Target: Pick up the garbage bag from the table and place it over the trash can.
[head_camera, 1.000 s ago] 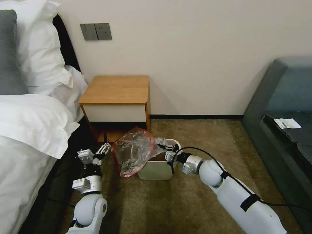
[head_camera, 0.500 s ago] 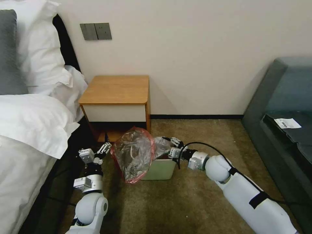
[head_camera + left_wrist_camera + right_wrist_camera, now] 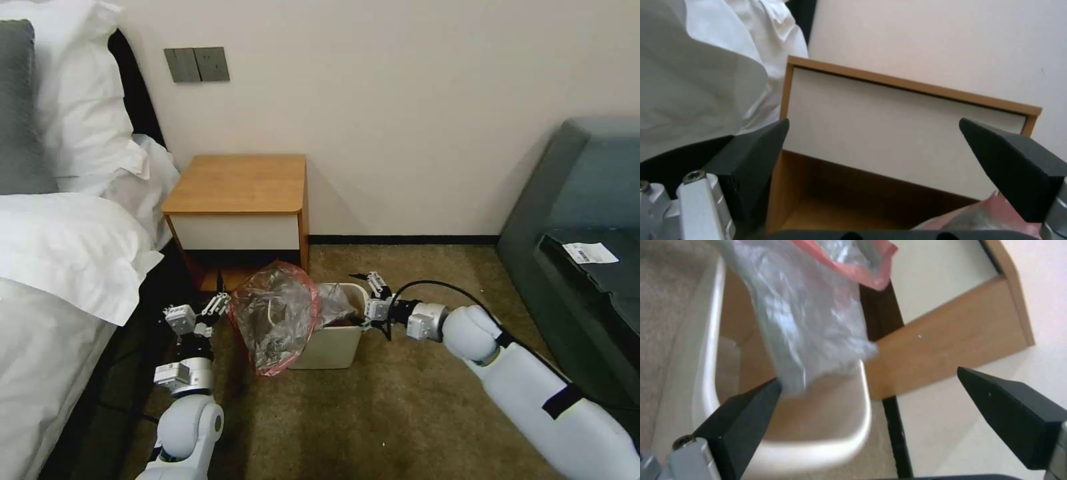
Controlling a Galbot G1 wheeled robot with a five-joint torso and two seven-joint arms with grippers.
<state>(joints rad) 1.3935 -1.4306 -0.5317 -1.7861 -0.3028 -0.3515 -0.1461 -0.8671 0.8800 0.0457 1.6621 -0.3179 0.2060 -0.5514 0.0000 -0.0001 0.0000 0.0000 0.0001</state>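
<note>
- Right gripper [image 3: 371, 293] low over the carpet [image 3: 413, 400], just beside the trash can [image 3: 333, 347] on its right side, level with the rim; jaws spread wide, nothing between them.
- Right wrist view: both dark fingers [image 3: 742, 420] well apart, trash can rim [image 3: 865, 406] and the garbage bag [image 3: 809, 323] in front of them, bag not gripped.
- Left gripper [image 3: 199, 313] well above the floor on the other side of the trash can, just beside the bag's left edge, in front of the surface's lower shelf; jaws wide, holding nothing.
- Left wrist view: fingers [image 3: 751, 160] spread, white drawer front [image 3: 889, 133] of the surface straight ahead, a corner of the bag's pink band [image 3: 996, 213] by one finger; cannot tell if it touches.
- Garbage bag [image 3: 277, 317] is off the surface: crumpled clear plastic with red-pink edge band, draped over the left part of the trash can, most of it hanging down the can's left outer side, a smaller bunch lying across the opening.
- Right part of the can's opening uncovered, rim visible.
- Trash can stands upright on the carpet, in front of the surface [image 3: 240, 183] and a little to its right.
- Bed [image 3: 60, 267] with white bedding to the left of the surface.
</note>
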